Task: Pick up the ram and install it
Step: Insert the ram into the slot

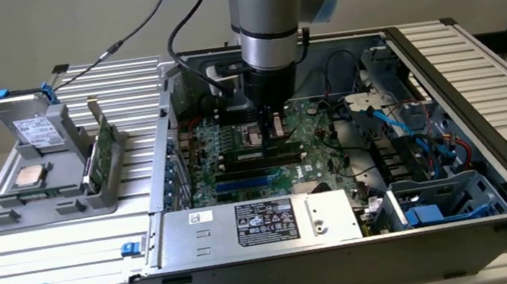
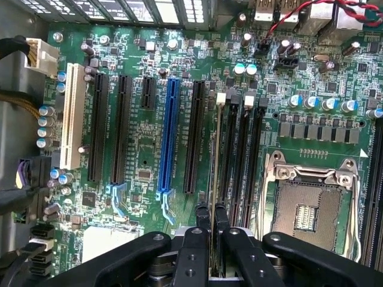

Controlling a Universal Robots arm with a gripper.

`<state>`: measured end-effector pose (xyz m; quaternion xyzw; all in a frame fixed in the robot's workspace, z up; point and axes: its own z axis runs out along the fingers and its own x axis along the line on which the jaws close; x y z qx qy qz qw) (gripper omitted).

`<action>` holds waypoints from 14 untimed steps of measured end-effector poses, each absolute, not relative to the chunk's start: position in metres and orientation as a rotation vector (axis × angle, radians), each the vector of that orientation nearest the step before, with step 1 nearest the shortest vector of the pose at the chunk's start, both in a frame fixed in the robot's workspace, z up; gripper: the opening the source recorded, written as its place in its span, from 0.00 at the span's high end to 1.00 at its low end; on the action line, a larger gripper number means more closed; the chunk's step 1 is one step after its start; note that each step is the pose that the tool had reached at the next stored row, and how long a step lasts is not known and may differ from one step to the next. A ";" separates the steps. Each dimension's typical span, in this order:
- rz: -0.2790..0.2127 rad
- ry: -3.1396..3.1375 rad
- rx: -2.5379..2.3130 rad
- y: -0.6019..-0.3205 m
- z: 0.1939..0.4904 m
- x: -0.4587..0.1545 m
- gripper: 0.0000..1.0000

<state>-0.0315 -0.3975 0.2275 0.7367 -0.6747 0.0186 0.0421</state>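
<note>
Exterior view. Down inside the open computer case (image 1: 479, 85), over the green motherboard (image 1: 237, 169): the gripper (image 1: 273, 136). Between its jaws, upright and thin, the ram (image 1: 276, 123). Well apart from the jaws, outside the case toward the exterior view's left: a gray holder (image 1: 49, 207) with a silver drive (image 1: 34, 129), a processor chip (image 1: 31, 176) and a green circuit board (image 1: 104, 151) standing on edge.

Wrist view. Jaws almost closed, fingertips (image 2: 202, 218) pinching the ram (image 2: 214, 155), seen edge-on as a thin line. Runs out from the jaws along the black memory slots (image 2: 232, 155), just beside them; contact with a slot impossible to tell. To one side of the jaws, the processor socket (image 2: 305, 206); to the other, a blue expansion slot (image 2: 169, 137).
</note>
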 end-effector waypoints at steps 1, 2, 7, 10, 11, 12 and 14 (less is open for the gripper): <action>0.057 -2.065 2.255 -0.397 0.227 -0.032 0.86; 0.058 -2.064 2.255 -0.397 0.227 -0.032 0.86; 0.060 -2.065 2.256 -0.397 0.226 -0.034 0.86; 0.062 -2.066 2.257 -0.397 0.225 -0.034 0.86; 0.062 -2.066 2.257 -0.397 0.224 -0.034 0.86; 0.063 -2.066 2.257 -0.397 0.224 -0.034 0.86; 0.063 -2.067 2.257 -0.397 0.224 -0.034 0.86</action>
